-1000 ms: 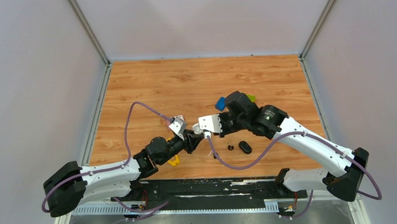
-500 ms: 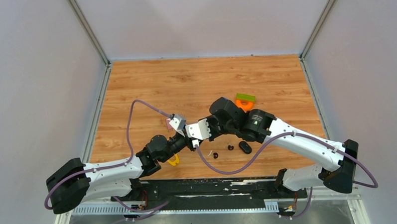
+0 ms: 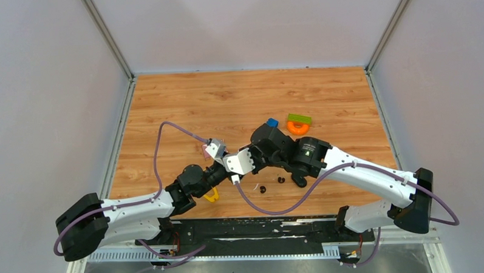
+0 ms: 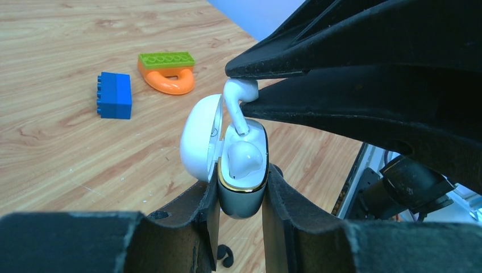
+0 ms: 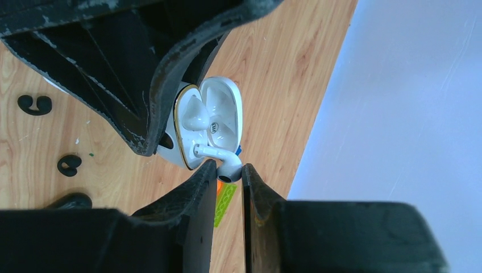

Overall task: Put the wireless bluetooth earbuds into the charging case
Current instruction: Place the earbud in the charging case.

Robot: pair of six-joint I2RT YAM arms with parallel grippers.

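Left pincer (image 4: 241,196): I had it clamped on the glossy white, gold-rimmed charging case (image 4: 200,136), lid open.
Right pincer (image 5: 228,175): I had it pinching a glossy white stemmed earbud (image 4: 239,94), stem tip at the case's free slot.
Second white earbud (image 4: 243,156): seated inside the case.

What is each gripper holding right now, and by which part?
The left gripper clamps the charging case by its lower body, lid open. The right gripper pinches a white earbud by its rounded head, stem pointing into the case.

The white earbud (image 4: 239,98) has its stem tip in view at the slot of the charging case (image 4: 243,165), whose lower body is buried between the left gripper's (image 4: 241,183) jaws.
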